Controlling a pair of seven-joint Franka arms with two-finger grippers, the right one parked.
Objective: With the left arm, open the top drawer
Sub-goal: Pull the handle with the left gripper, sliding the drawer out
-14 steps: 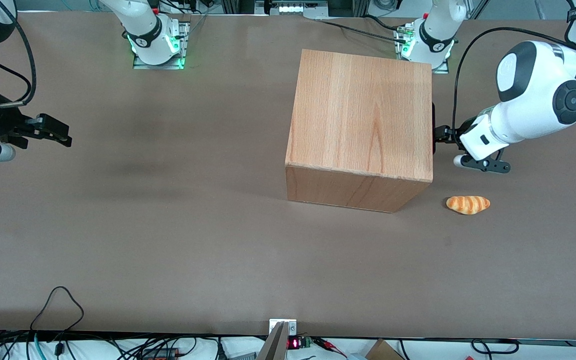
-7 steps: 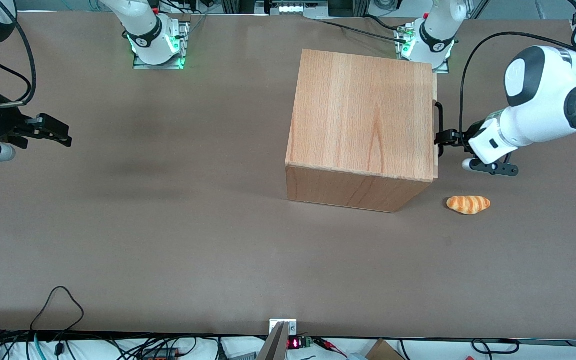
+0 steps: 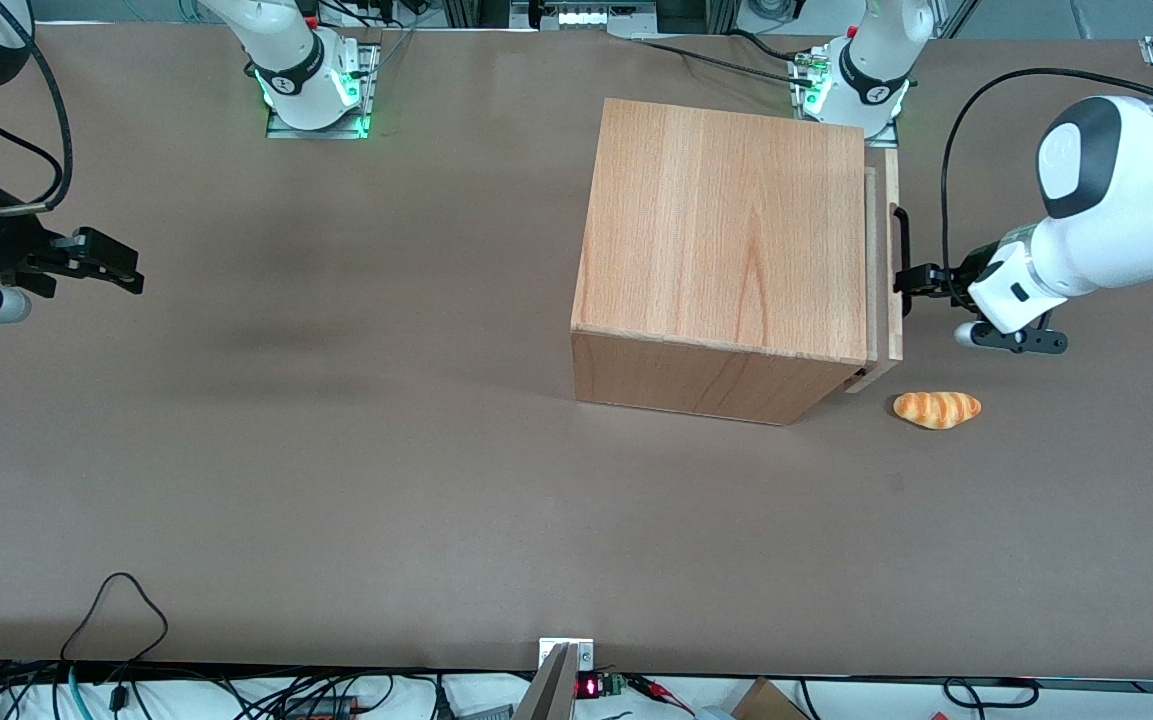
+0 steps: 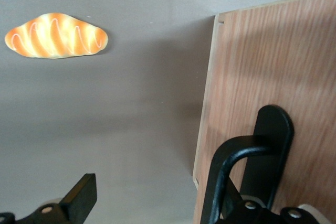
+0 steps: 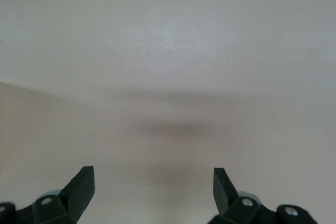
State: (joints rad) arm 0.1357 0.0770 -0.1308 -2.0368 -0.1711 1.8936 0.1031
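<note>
The top drawer (image 3: 893, 330) sticks a little way out of the beech cabinet (image 3: 726, 220) on the side toward the working arm's end of the table. Its flat wood front (image 4: 262, 61) carries a slim black bar handle (image 4: 223, 171). The white left arm (image 3: 1106, 215) reaches toward that front, and its black gripper (image 3: 911, 285) is at the handle (image 3: 901, 240). The gripper (image 4: 152, 205) is open: one finger (image 4: 79, 195) hangs free over the table, while the other is hidden by the handle bar.
A toy croissant (image 3: 936, 409) lies on the brown table beside the cabinet's near corner, nearer to the front camera than the gripper; it also shows as the croissant (image 4: 56, 35) in the left wrist view. The arm bases (image 3: 851, 85) stand at the table's back edge.
The left arm has drawn back from the cabinet toward its own end of the table, and the top drawer has slid out with it from flush to slightly open.
</note>
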